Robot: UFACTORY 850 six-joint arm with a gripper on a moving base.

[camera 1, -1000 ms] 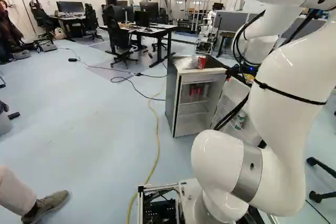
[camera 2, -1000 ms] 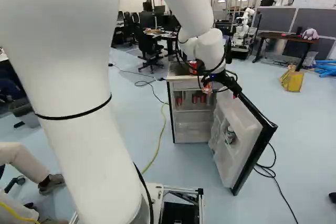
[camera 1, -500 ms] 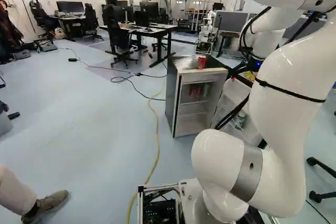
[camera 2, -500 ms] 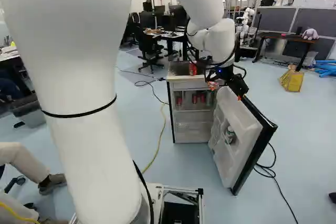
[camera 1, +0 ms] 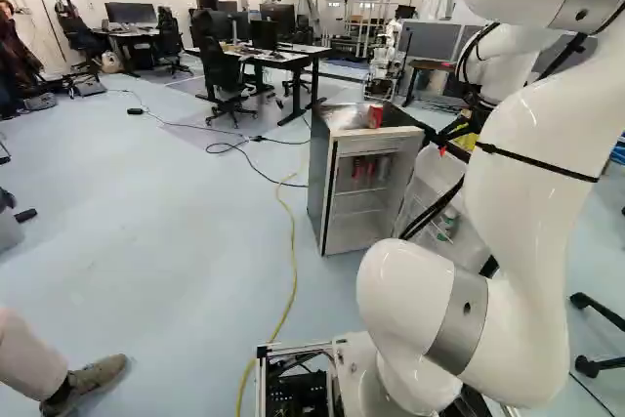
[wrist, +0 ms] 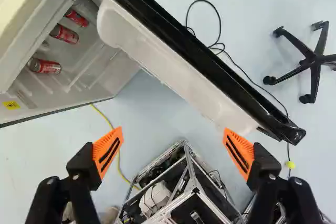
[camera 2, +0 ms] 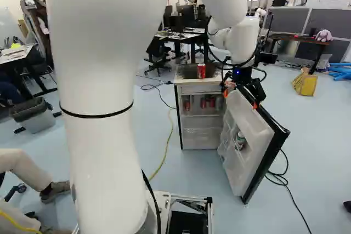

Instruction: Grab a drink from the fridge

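- Above the open door (camera 2: 247, 130) of the fridge (camera 1: 320, 178), the gripper (wrist: 173, 139) is positioned outside the storage space.
- Red cans (wrist: 64, 34) are stored inside the fridge, upright on its upper shelf (camera 2: 200, 115); a separate can (camera 2: 201, 70) is placed on top of the fridge.
- As judged, the wrist should be brought round to the fridge's open front and levelled with the cans, the door's edge being cleared.
- One can should be centred between the pads (wrist: 107, 151) before closure; neighbouring cans could be toppled by oblique entry.
- The claw is spread wide; nothing is held, and no contact with the fridge is seen.
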